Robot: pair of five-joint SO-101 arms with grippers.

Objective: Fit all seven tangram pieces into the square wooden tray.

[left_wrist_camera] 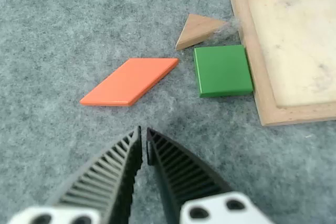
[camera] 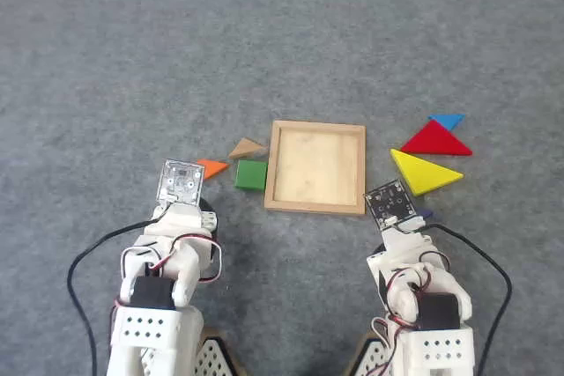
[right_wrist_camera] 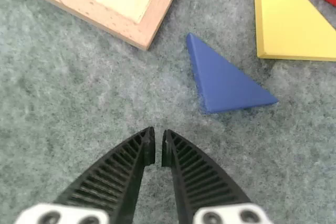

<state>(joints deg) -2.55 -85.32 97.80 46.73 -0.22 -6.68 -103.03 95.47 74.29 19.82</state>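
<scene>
A: Seven pieces, and all of them lie on the grey felt outside the square wooden tray (camera: 272, 165), which is bare inside. Which arm is nearer to what?

B: I start with the biggest pieces. The yellow triangle (camera: 423, 172) and the red triangle (camera: 435, 140) lie on the right of the tray, touching or almost touching each other, so they belong to the right arm. The dark blue triangle (right_wrist_camera: 223, 80) lies straight ahead of the right gripper (right_wrist_camera: 158, 140), between its tips and the yellow triangle, near a corner of the tray.

A: And the left side?

B: The green square (left_wrist_camera: 223, 70) is just beside the tray's left wall. The orange parallelogram (left_wrist_camera: 130, 81) lies ahead of the left gripper (left_wrist_camera: 144, 137). Its long axis is slanted across the reach, with one end pointing to the green square. The tan triangle (left_wrist_camera: 197, 30) is beyond them, near the tray corner. The light blue triangle (camera: 447, 120) is the farthest piece, behind the red one.

A: Are the grippers holding something?

B: No. On both, the jaws are almost together with nothing between them. I think they must widen before any pick.
</scene>
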